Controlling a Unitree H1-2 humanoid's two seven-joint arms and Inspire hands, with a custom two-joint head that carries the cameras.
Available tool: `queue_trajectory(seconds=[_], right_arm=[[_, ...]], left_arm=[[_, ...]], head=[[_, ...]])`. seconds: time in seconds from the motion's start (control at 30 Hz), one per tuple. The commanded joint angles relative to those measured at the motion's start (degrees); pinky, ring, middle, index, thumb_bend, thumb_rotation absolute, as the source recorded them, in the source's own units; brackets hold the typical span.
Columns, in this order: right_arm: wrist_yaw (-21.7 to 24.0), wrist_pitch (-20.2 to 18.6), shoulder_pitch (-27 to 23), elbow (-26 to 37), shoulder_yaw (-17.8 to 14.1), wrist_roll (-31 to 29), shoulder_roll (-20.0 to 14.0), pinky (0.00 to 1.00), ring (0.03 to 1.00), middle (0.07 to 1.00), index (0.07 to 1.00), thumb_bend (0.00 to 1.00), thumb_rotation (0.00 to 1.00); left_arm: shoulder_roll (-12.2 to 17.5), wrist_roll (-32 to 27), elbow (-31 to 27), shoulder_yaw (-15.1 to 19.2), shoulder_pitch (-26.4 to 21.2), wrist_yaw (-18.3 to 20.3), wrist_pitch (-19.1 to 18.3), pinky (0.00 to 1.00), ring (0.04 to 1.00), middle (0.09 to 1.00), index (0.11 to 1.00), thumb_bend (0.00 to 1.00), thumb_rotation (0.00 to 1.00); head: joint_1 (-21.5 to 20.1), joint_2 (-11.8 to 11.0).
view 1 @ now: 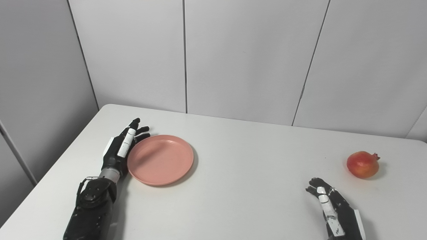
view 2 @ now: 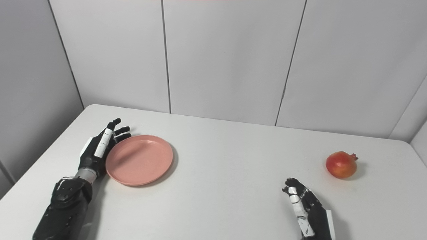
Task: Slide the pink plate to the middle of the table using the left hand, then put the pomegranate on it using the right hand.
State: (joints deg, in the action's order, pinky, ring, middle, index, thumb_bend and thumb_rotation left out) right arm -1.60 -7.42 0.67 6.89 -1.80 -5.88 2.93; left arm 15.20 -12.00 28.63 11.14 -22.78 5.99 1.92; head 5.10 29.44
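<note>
White surface [view 1: 240,173] with the pink plate [view 1: 160,159] as landmark. The plate lies flat and empty, left of the surface's middle. The left hand [view 1: 120,150] stands just beside the plate's left rim, palm toward it, fingers [view 1: 135,128] extended and released, grasping nothing; whether they touch the rim cannot be told. The pomegranate [view 1: 362,164] rests on the surface well apart from the plate, far to its right, crown pointing right. The right hand [view 1: 328,203] is right of the plate and nearer the camera than the pomegranate, apart from the fruit, fingers loosely curled and holding nothing.
</note>
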Motion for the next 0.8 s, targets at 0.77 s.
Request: queue_trajectory(seconds=[0.77], right_arm=[[-0.8,-3.6,-0.5,1.4,1.6,1.3,0.7,0.99,0.766,0.755,0.68,0.5,0.58]], left_arm=[[-5.5,2.5,-10.8,-4.1,1.8,-2.5,-6.3,0.96,0.79,0.78,0.886,0.9,0.83]], head=[[-1.1,0.7]])
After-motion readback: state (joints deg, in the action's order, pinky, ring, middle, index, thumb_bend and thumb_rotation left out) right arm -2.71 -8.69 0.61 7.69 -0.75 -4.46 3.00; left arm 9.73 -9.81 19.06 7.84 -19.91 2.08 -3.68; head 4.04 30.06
